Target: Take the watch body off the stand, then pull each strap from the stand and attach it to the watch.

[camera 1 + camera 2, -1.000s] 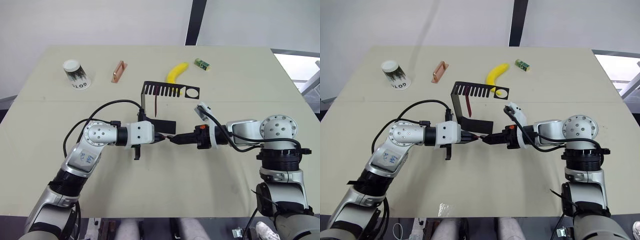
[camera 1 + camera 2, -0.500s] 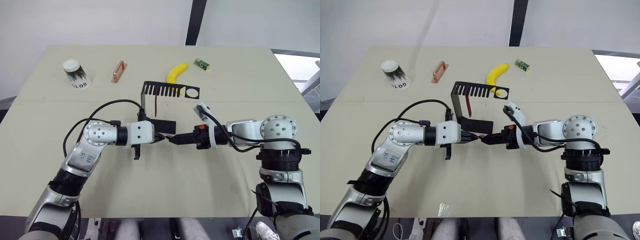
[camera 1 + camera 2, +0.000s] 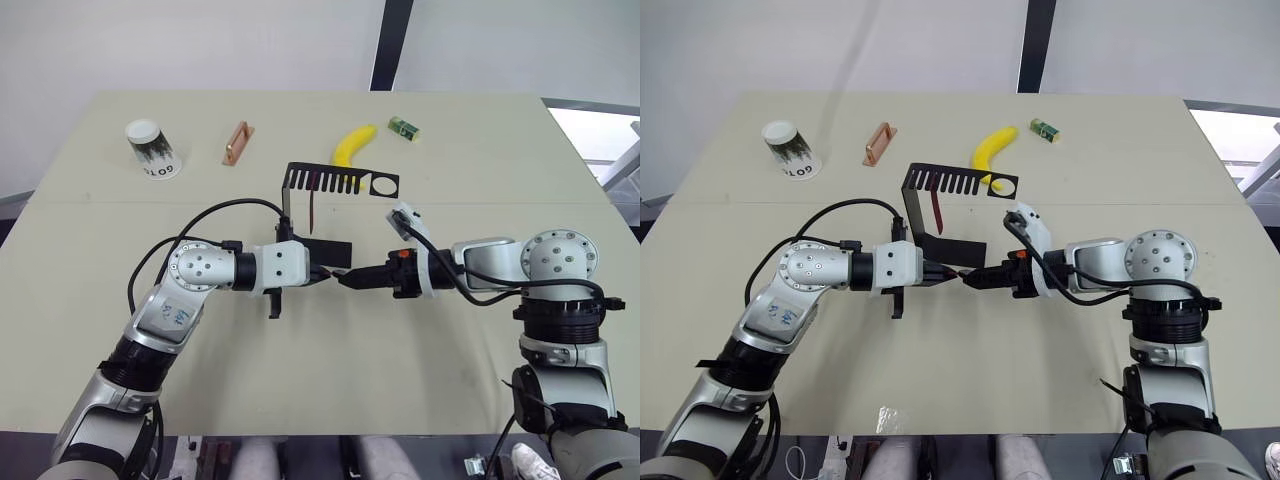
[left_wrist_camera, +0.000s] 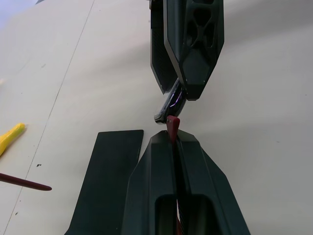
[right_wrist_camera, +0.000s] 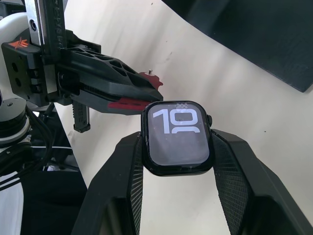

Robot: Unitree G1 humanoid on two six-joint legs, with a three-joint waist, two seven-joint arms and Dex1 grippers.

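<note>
- The right pincer (image 5: 178,161) is clamped on the watch body (image 5: 179,137), one finger against each side edge, with the lit screen showing light digits facing the wrist camera.
- The left pincer (image 4: 172,142) is pressed together on a dark red strap (image 4: 172,125), only the strap's tip poking out past the fingertips.
- The two pincers meet tip to tip over the bench (image 3: 330,400), just in front of the stand (image 3: 318,215).
- The strap tip sits right at the edge of the watch body; whether it has entered the slot is hard to tell.
- A second strap (image 3: 312,208) hangs from the stand's slotted top shelf.
- At the far side of the bench lie a paper cup (image 3: 152,148), a copper-coloured handle (image 3: 236,142), a banana (image 3: 352,145) and a small green block (image 3: 404,127).
</note>
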